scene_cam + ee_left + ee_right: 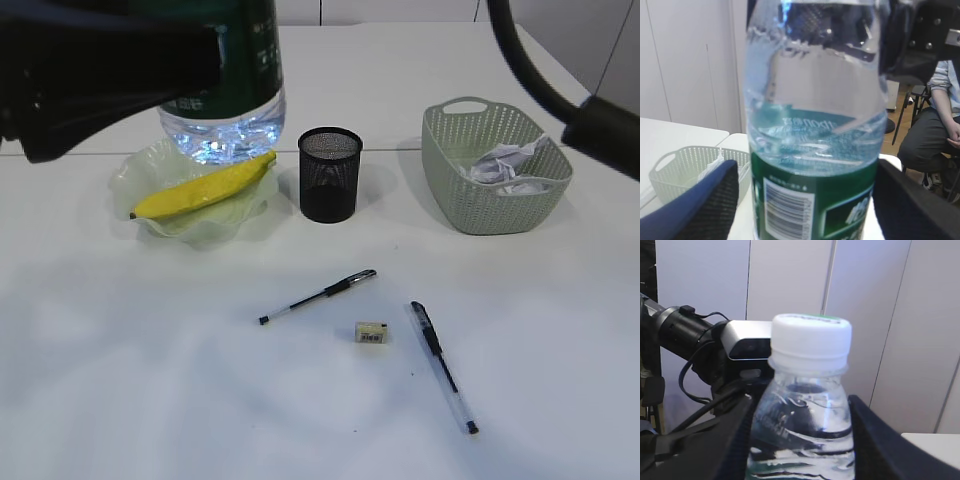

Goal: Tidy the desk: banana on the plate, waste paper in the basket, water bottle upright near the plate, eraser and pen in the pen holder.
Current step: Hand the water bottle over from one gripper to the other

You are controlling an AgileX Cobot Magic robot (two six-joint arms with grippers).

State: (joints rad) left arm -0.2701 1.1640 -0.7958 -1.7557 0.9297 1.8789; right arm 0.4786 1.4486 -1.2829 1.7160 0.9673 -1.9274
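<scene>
The water bottle [225, 80] hangs upright at the upper left, its base over the far side of the plate [130, 175]. My right gripper [802, 450] is shut on its clear shoulder below the white cap [810, 337]. My left gripper [805, 200] is open around the green label [810, 205], with a gap at the left finger [710, 200]. The banana [205, 185] lies on the plate. Waste paper [510, 165] sits in the basket [470, 210]. Two pens [320, 296] [442, 365] and the eraser [372, 332] lie on the table in front of the black mesh pen holder [329, 175].
The left arm [90, 70] crosses the upper left of the exterior view, and part of the right arm [600, 130] shows at the upper right. A seated person [935, 125] is behind the table in the left wrist view.
</scene>
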